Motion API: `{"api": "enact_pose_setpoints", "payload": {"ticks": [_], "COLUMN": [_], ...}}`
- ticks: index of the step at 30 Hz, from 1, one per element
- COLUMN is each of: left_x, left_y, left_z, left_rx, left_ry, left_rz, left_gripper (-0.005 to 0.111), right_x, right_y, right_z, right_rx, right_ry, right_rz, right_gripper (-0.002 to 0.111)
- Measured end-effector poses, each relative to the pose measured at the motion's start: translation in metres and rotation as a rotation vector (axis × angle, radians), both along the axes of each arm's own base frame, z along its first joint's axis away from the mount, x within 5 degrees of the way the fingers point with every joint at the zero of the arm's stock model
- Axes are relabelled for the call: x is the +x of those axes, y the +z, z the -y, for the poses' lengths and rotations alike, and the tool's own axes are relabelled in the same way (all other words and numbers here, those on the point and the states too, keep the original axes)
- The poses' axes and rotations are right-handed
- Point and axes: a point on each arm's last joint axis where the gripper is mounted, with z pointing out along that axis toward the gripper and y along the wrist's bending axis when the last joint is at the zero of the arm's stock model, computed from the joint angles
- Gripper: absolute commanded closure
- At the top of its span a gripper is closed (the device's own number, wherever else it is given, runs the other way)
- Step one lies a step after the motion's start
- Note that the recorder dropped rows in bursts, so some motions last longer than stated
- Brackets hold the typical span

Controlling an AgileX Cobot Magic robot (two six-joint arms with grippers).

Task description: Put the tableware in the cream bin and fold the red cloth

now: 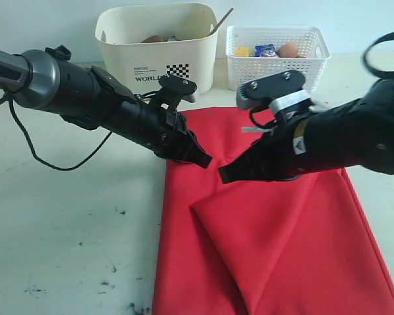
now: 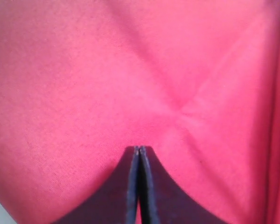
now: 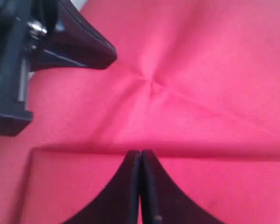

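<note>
Exterior: the red cloth (image 1: 269, 236), partly folded, lies toward the table's (image 1: 65, 249) near right corner, with the cream bin (image 1: 156, 49) at the far edge. Left wrist: the left gripper (image 2: 138, 150) has its jaws pressed together above the cloth. Right wrist: the right gripper (image 3: 140, 153) has its jaws likewise together.

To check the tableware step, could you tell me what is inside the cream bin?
In the cream bin a brown rounded edge and a thin wooden stick leaning out show; its wall hides everything lower.
</note>
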Motion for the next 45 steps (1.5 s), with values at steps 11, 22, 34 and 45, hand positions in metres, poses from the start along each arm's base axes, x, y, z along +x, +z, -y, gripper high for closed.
{"api": "enact_pose_setpoints", "payload": {"ticks": [11,22,34,45], "left_x": [0.000,0.001,0.001,-0.009], "left_y": [0.000,-0.001,-0.001,0.050], "left_z": [0.000,-0.002,-0.002,-0.004], "left_rx": [0.002,0.024,0.027,-0.039], "left_ry": [0.007,-0.003,-0.003,-0.042], "left_rz": [0.001,0.013,0.015,0.064], "left_gripper": [0.104,0.104,0.104,0.104], "right_x": [0.047,-0.040,-0.090,-0.070], "right_y": [-0.052,-0.024,0.049,0.024], "right_z": [-0.028,0.066,0.102,0.050], "right_rx": [-0.226,-0.538,-0.106,0.130], "right_ry": [0.093,-0.149,-0.355,-0.068], "right_rz": [-0.165,-0.206,0.193,0.122], "right_gripper": [0.108,0.108,0.108,0.108]}}
